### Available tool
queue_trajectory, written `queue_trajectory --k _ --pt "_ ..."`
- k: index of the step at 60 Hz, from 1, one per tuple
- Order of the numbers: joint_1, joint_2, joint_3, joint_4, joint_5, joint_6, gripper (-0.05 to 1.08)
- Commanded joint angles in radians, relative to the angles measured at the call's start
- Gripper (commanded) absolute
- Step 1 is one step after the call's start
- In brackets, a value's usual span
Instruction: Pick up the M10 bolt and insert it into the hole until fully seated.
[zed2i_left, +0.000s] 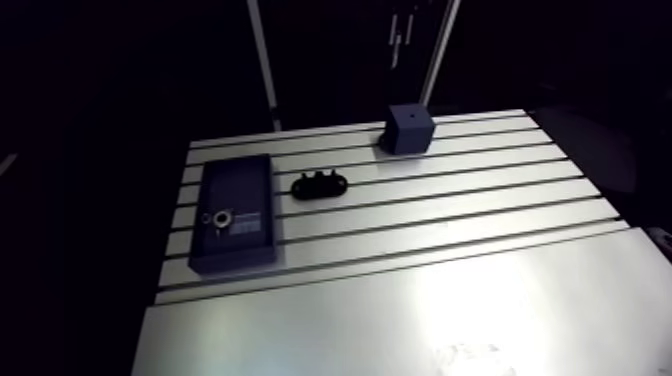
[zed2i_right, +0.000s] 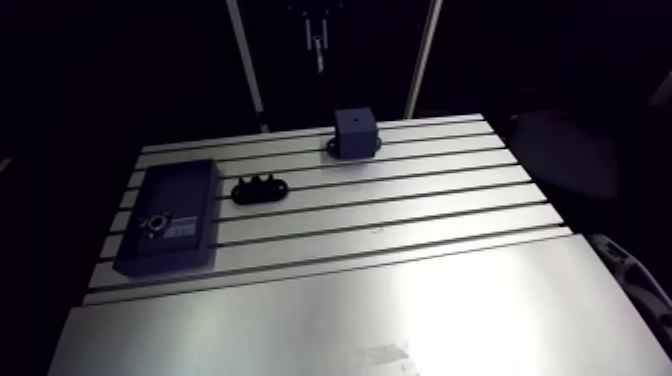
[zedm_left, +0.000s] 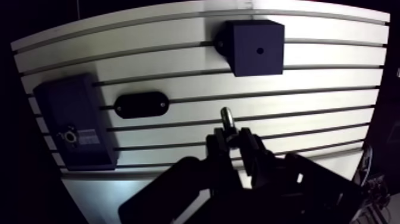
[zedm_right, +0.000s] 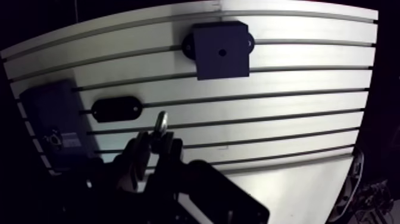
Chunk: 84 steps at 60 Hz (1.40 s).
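Wrist view: gripper (zedm_left: 231, 138) narrowly spread, pinching the M10 bolt (zedm_left: 227, 118), which pokes out ahead of it. Dark cube (zedm_left: 245, 36) with hole (zedm_left: 259, 50) at gripper's 1 o'clock, well apart.

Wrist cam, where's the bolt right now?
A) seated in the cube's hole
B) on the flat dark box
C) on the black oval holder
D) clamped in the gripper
D: the bolt sticks up out of the gripper, short of the cube, whose hole looks empty.
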Motion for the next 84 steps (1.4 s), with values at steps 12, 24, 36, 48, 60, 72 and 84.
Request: queue_trajectory --k 12,24,36,48,60,72,84 --pt "-0.051 0.079 -0.052 0.014 0.004 0.014 1.08" --pt "-0.049 0.083 -0.049 -0.02 -0.011 0.011 1.08" --pt "-0.061 0.114 -0.069 -0.001 -0.008 0.011 1.08" --pt "-0.068 0.134 -0.078 0.015 -0.007 0.011 1.08" --pt "-0.068 0.149 -0.08 0.018 -0.004 0.011 1.08" --pt "-0.067 0.151 -0.071 0.015 -0.004 0.011 1.08" --pt "-0.068 0.158 -0.071 0.013 -0.008 0.006 1.08"
